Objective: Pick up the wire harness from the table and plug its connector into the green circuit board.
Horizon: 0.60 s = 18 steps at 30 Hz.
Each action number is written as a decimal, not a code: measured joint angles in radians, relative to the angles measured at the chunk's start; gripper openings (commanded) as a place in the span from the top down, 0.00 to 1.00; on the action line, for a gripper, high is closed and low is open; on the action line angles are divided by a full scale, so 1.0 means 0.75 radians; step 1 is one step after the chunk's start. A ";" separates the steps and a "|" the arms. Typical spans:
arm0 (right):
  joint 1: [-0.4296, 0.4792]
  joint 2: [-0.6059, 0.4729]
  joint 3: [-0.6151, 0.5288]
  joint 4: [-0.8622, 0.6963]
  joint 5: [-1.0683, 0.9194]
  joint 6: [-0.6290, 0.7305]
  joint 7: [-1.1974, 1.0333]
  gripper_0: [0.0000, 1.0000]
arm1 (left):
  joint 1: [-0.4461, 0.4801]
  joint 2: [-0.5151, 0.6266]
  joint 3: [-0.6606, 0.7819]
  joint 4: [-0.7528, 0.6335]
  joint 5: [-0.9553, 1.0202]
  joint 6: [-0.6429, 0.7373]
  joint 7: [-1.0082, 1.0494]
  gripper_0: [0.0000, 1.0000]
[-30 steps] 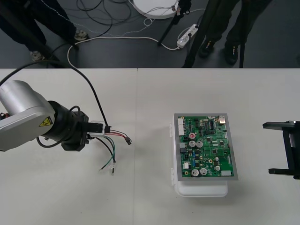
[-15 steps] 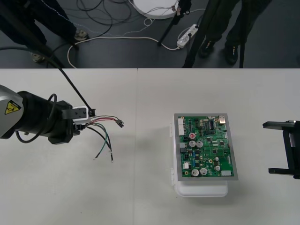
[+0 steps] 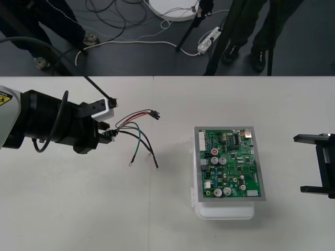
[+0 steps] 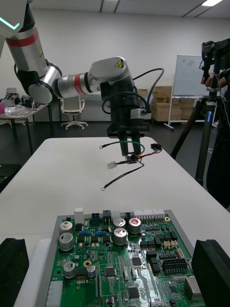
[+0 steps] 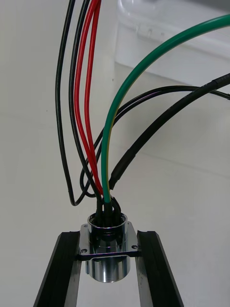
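One harness (image 3: pixel 133 130), one green board (image 3: pixel 230 163), two grippers. The left gripper (image 3: pixel 107 135) pinches the harness above the table, left of the board, red, black and green wires fanning toward the black plug (image 3: pixel 154 113). The left wrist view makes the grip plain: round metal socket (image 5: pixel 108 249) clamped between the fingers (image 5: pixel 64 268). The right gripper (image 3: pixel 302 164) sits far right, spread wide.

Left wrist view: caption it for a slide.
Left gripper shut on the harness at its metal socket, red, black and green wires fanning out.

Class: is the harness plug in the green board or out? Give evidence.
Out. The plug dangles left of the green board, apart from it; left end effector grips the metal socket.
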<state>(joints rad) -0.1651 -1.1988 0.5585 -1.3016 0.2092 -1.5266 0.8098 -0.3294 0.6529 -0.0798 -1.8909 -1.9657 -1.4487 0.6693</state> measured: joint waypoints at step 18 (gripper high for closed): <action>0.000 0.000 0.000 -0.012 -0.013 0.000 -0.010 0.00 | -0.047 -0.335 0.067 0.000 -0.024 -0.021 0.000 1.00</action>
<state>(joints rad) -0.1653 -1.1988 0.5585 -1.3110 0.1991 -1.5266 0.8022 -0.3648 0.4015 -0.0295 -1.8911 -1.9841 -1.4648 0.6693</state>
